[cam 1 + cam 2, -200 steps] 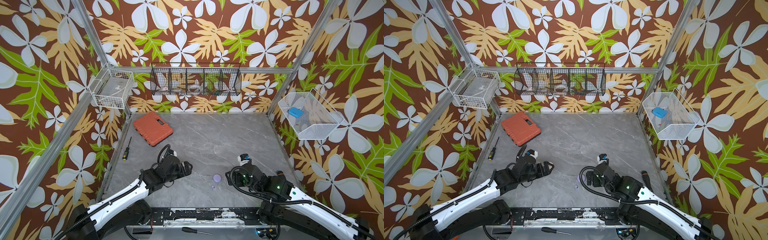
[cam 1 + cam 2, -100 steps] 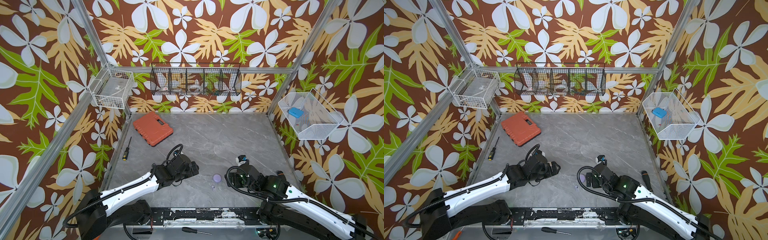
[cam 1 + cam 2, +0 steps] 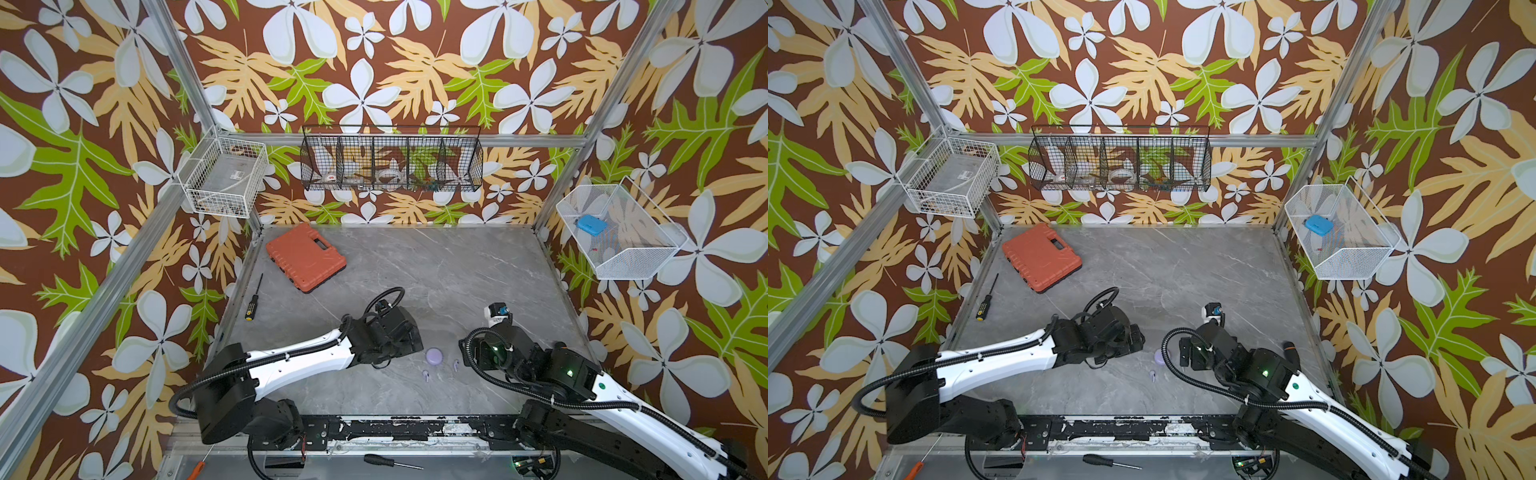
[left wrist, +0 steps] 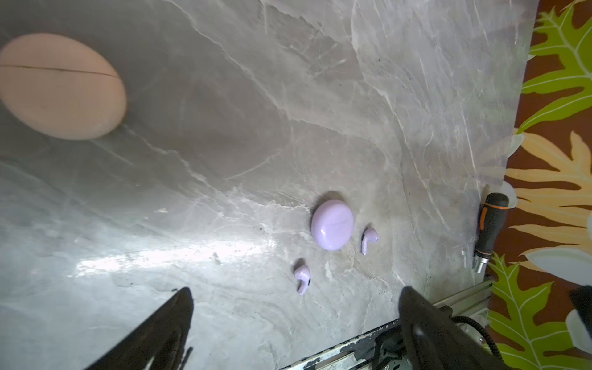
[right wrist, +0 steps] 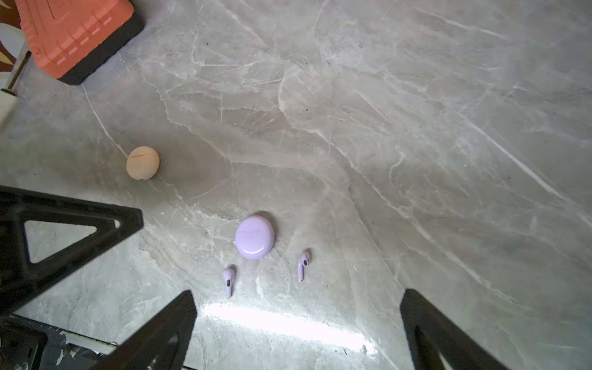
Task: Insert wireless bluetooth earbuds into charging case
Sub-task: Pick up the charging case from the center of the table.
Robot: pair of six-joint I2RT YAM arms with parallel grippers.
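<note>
Both arms reach low across the desk (image 3: 457, 270), angled in toward each other. Left hand (image 4: 296, 298) and right hand (image 5: 298, 294) are spread wide, holding nothing. The lavender earbuds (image 5: 228, 282) lie loose on the desk beside the closed lavender case (image 5: 254, 237).

- No text, brand, number or sign can be read in any view.
- Flat grey box (image 3: 220, 176) in the white wire basket (image 3: 216, 204) on the left wall: small pale label, too small to read.
- White round item (image 3: 331, 178) in the black wire basket (image 3: 474, 168): red mark, illegible.
- Black screwdriver handle (image 3: 249, 311) on the grey marble counter (image 3: 457, 266): yellow marks, illegible.
</note>
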